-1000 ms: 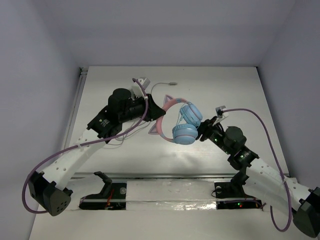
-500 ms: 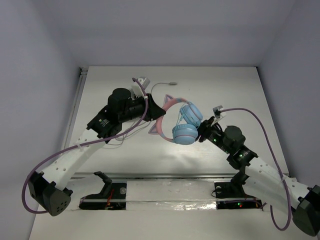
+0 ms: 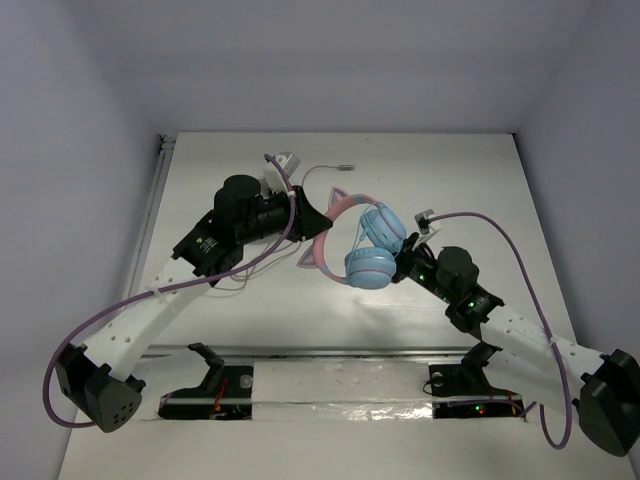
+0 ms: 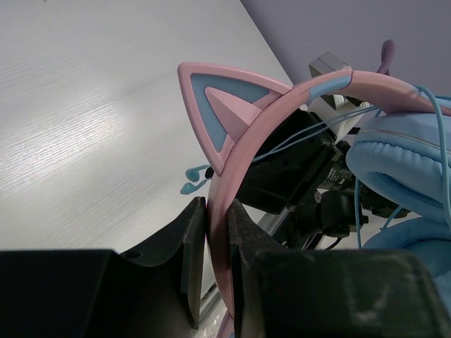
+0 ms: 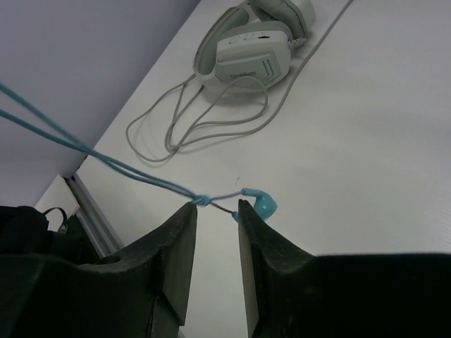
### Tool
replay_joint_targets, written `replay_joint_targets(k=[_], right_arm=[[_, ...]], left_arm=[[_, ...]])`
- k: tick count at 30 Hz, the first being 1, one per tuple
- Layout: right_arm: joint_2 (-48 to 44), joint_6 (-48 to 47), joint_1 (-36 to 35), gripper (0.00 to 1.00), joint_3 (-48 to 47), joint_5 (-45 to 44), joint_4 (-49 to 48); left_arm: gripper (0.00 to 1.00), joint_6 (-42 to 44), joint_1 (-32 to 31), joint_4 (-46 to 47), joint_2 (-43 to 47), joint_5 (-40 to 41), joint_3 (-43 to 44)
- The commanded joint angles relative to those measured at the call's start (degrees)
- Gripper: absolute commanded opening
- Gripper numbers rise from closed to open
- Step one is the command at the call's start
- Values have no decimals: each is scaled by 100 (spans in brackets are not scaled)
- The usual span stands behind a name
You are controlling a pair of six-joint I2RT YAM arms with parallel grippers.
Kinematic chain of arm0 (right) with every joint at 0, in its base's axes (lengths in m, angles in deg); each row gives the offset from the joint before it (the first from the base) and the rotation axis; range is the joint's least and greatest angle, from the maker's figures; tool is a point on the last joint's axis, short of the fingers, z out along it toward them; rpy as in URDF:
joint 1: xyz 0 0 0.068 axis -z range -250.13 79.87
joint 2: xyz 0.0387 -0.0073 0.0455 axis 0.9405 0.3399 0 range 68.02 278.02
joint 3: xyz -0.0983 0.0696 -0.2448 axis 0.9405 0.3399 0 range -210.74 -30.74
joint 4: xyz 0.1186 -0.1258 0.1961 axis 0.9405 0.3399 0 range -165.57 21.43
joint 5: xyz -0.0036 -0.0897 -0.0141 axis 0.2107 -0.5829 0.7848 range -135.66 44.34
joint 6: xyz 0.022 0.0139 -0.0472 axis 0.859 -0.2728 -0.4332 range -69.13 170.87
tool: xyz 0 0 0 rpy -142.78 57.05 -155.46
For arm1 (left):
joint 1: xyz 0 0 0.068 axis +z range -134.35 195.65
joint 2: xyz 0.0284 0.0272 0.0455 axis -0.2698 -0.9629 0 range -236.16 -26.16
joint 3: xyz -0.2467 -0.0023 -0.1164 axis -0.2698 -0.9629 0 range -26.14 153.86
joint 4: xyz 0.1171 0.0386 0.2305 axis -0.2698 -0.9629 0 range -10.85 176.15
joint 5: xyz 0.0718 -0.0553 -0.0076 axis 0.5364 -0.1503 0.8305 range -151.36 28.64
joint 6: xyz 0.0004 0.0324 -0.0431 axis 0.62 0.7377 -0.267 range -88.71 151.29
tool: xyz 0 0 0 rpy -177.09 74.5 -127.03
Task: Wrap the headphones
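Top view first: the small headphones with the pink plastic cat-ear headband and padded light blue ear cups (image 3: 358,243) are being held up off the white table (image 3: 480,180), between the two arms. The left gripper (image 3: 308,228) is gripping at their headband side. The right gripper (image 3: 405,264) is sitting just beside the ear cups.

Over to the left wrist view: the jaws are clamping hard on the pink band just below a cat ear, no gap showing. The thin light blue cable (image 4: 440,141) is crossing the band and cups in several strands, so some turns look done.

Now the right wrist view: the jaws are standing partly apart. The cable's knotted tail is lying right at the gap between the tips, its teal plug (image 5: 261,204) just past them, not visibly pinched. The larger white-grey headphones (image 5: 254,49) are lying on the table, beyond the pink pair from this gripper. The loose tail looks yet to be wound and tucked.
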Motion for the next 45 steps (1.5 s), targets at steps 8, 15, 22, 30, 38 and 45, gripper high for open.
replay_joint_targets(k=[8,15,22,30,38,45], right_arm=[[63,67,38,20,-191,120,-653],[28,67,38,5,-182,33,-591],[-200,217,38,0,-147,24,-442],[-297,498,38,0,38,138,-381],[-376,639,-260,0,-6,7,-126],[-429,744,-717,0,73,-266,-143]], left_arm=[[0,-339,28,779,82,-275,357],[0,-304,28,761,21,-214,480],[0,-391,28,805,-67,181,586],[0,-944,28,1481,-102,1016,366],[0,-1349,28,2079,-217,1718,-29],[0,-1622,28,2545,-331,2317,-285]])
